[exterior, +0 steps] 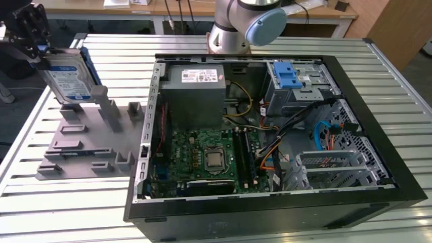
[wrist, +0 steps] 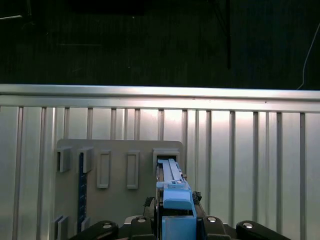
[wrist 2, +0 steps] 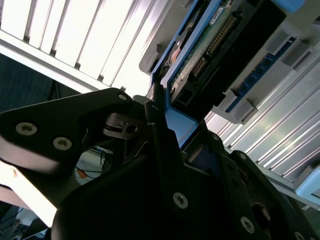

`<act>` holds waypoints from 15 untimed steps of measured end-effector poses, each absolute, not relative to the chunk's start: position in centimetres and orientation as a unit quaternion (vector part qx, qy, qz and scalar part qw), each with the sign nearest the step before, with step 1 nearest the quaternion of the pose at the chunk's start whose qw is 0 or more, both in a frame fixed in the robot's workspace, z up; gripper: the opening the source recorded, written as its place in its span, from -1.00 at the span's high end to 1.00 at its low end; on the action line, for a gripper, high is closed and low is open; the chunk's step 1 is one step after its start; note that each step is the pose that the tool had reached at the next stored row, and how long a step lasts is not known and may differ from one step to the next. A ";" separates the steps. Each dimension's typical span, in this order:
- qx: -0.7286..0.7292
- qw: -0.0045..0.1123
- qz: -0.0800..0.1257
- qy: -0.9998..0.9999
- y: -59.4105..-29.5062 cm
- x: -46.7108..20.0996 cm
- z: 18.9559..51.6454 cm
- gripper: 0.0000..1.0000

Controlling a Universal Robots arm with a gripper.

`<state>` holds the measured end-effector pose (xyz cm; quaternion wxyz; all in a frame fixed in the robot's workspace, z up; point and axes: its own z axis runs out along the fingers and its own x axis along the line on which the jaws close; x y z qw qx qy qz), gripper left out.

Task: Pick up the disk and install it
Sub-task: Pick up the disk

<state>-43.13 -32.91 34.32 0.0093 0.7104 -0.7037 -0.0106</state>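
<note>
The gripper (exterior: 35,48) is holding the disk (exterior: 68,76).
Its jaws are squeezing the disk's top edge, with the grey stand (exterior: 74,152) sitting below them.

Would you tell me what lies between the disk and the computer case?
Between the disk and the case, the exterior view shows the grey holder's upright posts.

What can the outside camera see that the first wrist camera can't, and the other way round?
Exterior view: the open computer case, with its motherboard and grey power supply. First wrist view: the disk seen edge-on, lined up with a slot of the grey holder. Both: the gripper shut on the disk, the grey holder and the slatted table.
</note>
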 end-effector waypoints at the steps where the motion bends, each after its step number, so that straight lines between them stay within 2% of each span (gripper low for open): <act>1: 0.710 0.009 -0.011 -0.704 -32.9 -43.1 34.4 0.27; 15: 0.710 0.009 -0.011 -0.704 -32.9 -43.1 35.3 0.27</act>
